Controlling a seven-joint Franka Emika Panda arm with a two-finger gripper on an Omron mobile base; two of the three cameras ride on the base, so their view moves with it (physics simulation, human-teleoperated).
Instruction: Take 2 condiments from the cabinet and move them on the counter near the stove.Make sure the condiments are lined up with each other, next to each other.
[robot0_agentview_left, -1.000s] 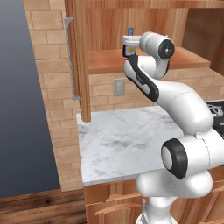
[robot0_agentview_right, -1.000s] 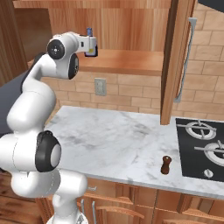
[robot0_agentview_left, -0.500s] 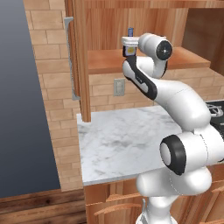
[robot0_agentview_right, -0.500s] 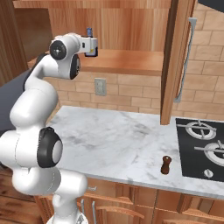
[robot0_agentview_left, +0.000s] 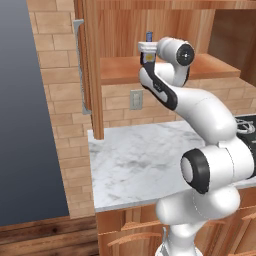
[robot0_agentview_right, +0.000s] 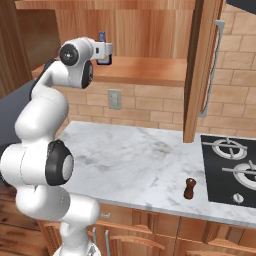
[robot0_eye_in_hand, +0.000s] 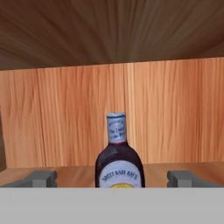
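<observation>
Hand view shows the gripper (robot0_eye_in_hand: 112, 178) spread wide around the blue-capped bottle (robot0_eye_in_hand: 119, 159) on the cabinet (robot0_eye_in_hand: 131, 118) shelf, so it should squeeze gently at the middle, keeping it upright.

The bottle (robot0_eye_in_hand: 120, 166) is dark, almost maroon-black, with a blue cap and a pale label that goes yellowish at the bottom. The cabinet (robot0_eye_in_hand: 131, 87) behind it is warm light-brown wood with streaky grain. The table (robot0_agentview_right: 135, 160) is white marble with soft grey veins, and the little brown bottle (robot0_agentview_right: 189, 188) on it is one solid dark brown. The stove (robot0_agentview_right: 230, 170) is black with grey grates. The wall (robot0_agentview_left: 50, 75) is tan brick, and the arm (robot0_agentview_left: 200, 115) is white with dark joints.
</observation>
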